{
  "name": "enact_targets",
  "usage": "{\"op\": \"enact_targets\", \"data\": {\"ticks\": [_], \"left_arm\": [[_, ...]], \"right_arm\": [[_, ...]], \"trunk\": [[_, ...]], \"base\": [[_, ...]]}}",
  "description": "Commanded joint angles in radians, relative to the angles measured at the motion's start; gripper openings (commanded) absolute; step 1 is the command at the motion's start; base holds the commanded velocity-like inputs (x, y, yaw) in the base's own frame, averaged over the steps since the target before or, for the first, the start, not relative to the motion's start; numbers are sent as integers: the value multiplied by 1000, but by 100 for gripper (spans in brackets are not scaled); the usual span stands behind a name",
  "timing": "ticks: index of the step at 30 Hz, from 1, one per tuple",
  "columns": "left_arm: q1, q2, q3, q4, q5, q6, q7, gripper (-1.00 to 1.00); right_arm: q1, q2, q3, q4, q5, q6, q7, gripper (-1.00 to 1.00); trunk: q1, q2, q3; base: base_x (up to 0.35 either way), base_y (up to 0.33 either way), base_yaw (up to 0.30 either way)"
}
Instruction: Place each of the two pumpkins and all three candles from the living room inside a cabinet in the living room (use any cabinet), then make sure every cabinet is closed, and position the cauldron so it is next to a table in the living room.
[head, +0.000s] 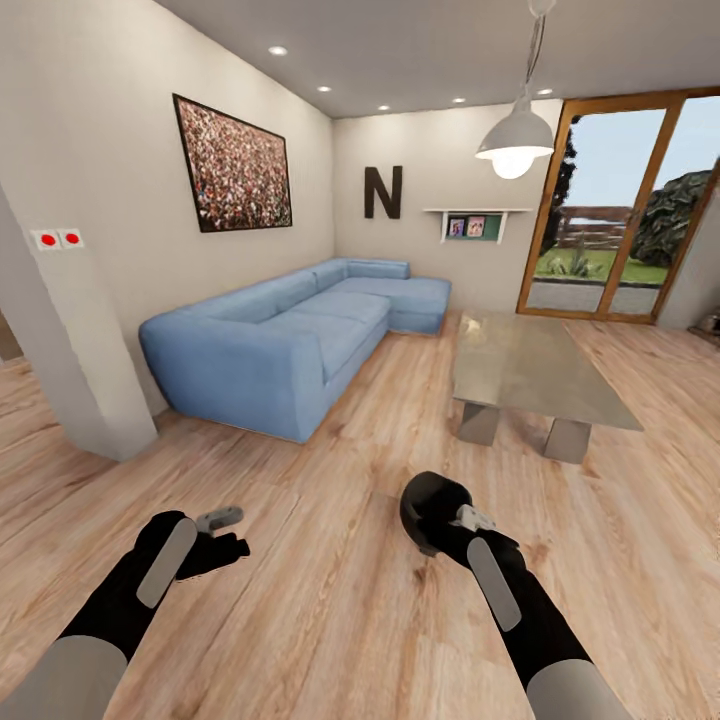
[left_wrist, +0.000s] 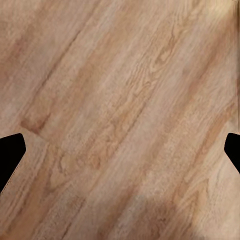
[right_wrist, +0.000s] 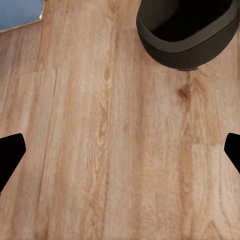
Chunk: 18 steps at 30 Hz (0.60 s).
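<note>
— Looking where? Where is the cauldron (head: 432, 508)?
— At the right end effector (head: 455, 520), over the wooden floor (head: 330, 600), well short of the bench (head: 530, 375).
— Grasping it?
— Cannot tell. Left end effector (head: 222, 535) spread wide, holding nothing.

Cauldron (head: 432, 510): my right gripper (head: 470, 520) covers its near side in the head view, and I cannot tell whether I grip it; in my right wrist view the cauldron (right_wrist: 187, 35) is cut by the frame edge. Sofa (right_wrist: 20, 12): one corner only. My fingertips (right_wrist: 11, 155) and (left_wrist: 11, 152): cropped at the borders. Shelf photos (head: 466, 227): too small to read.
</note>
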Motion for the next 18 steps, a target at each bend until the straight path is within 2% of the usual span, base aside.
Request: {"op": "enact_targets", "data": {"ticks": [1,6,18], "left_arm": [[0,1,-3,-2,10,1,10,100],[0,2,-12,-2,10,1,10,100],[0,2,-17,-2,10,1,10,100]], "right_arm": [[-1,0,2,-1,-11,2,-10,100],[-1,0,2,0,-11,2,-11,100],[-1,-4,2,-2,-12,3,-9,100]], "trunk": [[0,0,-2],[0,0,-5],[0,0,-8]], "base": [[248,195,-269],[260,148,-269],[278,10,-272]]}}
